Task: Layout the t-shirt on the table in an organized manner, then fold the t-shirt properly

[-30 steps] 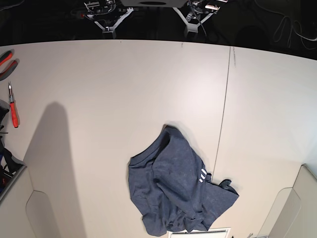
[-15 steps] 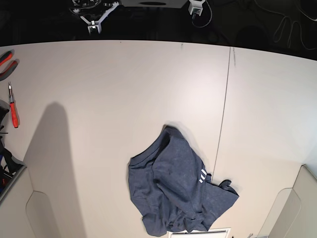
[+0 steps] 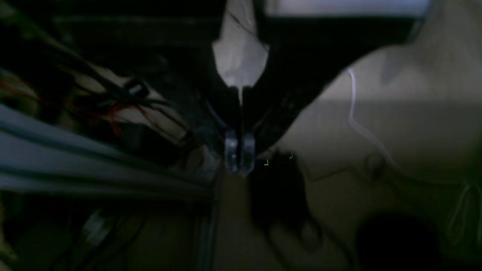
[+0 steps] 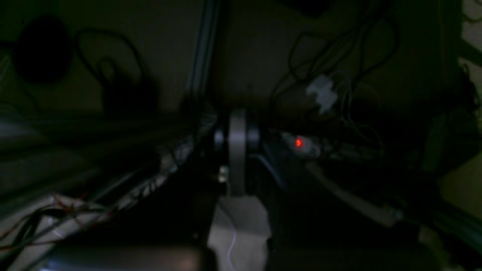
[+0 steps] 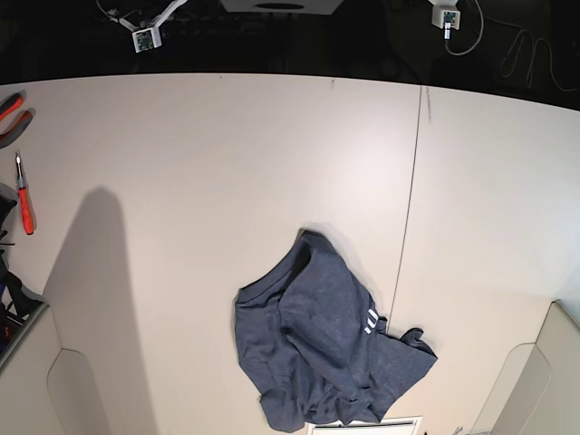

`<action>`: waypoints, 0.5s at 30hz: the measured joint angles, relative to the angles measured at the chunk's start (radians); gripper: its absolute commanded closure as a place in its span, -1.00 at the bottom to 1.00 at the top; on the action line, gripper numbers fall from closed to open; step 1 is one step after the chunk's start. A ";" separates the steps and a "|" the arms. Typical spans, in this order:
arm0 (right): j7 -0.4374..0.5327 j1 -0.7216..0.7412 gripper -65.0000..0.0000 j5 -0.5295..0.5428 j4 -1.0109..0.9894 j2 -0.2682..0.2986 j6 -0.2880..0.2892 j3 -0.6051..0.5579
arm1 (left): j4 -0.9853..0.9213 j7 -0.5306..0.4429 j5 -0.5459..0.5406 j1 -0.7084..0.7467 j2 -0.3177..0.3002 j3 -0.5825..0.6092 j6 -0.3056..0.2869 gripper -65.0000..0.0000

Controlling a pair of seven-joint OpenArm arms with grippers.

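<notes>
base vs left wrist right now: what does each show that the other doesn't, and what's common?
Base only: the crumpled t-shirt on the table, untouched, a red-handled screwdriver and pliers at the table's edge. Left wrist only: the left gripper up close, jaws shut on nothing, over dark cables and frame rails. Shared: little, only the dark space behind the table; the wrist view shows no shirt.

The base view is bright and sharp. The big off-white smooth table (image 5: 227, 163) is lit evenly, with a soft grey shadow on its left side. Its far edge looks bent, like in a fish-eye lens. Behind it all is black. Both wrist views are very dark, blurry and hard to read.
</notes>
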 measured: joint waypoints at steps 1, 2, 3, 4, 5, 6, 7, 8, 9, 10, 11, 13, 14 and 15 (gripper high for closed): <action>-0.001 -0.032 1.00 -0.002 0.049 0.000 0.004 0.020 | 0.049 -0.002 -0.002 0.027 -0.005 -0.026 -0.038 1.00; -0.005 -0.066 1.00 -0.002 0.102 0.000 0.005 0.043 | 0.101 -0.001 0.000 0.058 -0.005 -0.052 -0.079 1.00; -0.005 -0.100 1.00 -0.002 0.155 0.000 0.002 0.067 | 0.156 0.001 0.001 0.087 -0.005 -0.079 -0.128 1.00; -0.009 -0.135 1.00 -0.003 0.206 0.000 0.005 0.092 | 0.211 0.002 0.002 0.116 -0.005 -0.103 -0.182 1.00; -0.013 -0.167 1.00 -0.002 0.259 0.000 0.003 0.114 | 0.268 0.011 -0.002 0.145 -0.004 -0.125 -0.234 1.00; -0.014 -0.200 1.00 -0.002 0.310 0.003 0.001 0.135 | 0.323 0.025 -0.031 0.168 -0.002 -0.145 -0.273 1.00; -0.013 -0.229 1.00 -0.002 0.361 0.009 0.002 0.157 | 0.380 0.051 -0.066 0.188 -0.001 -0.166 -0.304 1.00; -0.011 -0.254 1.00 -0.001 0.411 0.015 0.004 0.175 | 0.435 0.086 -0.108 0.204 -0.001 -0.187 -0.325 1.00; -0.011 -0.278 1.00 0.000 0.457 0.020 0.002 0.194 | 0.487 0.123 -0.153 0.215 -0.002 -0.206 -0.336 1.00; -0.009 -0.293 1.00 0.002 0.500 0.026 0.000 0.209 | 0.536 0.163 -0.198 0.225 -0.002 -0.227 -0.335 1.00; -0.009 -0.308 1.00 0.003 0.540 0.032 0.001 0.221 | 0.582 0.214 -0.249 0.233 -0.002 -0.248 -0.336 1.00; -0.006 -0.322 1.00 0.004 0.610 0.047 0.004 0.234 | 0.661 0.309 -0.340 0.249 -0.004 -0.284 -0.335 1.00; -0.005 -0.325 1.00 0.004 0.637 0.050 0.008 0.240 | 0.694 0.340 -0.377 0.255 -0.004 -0.300 -0.336 1.00; -0.008 -0.324 1.00 0.004 0.659 0.049 0.006 0.242 | 0.723 0.353 -0.417 0.256 -0.003 -0.311 -0.335 1.00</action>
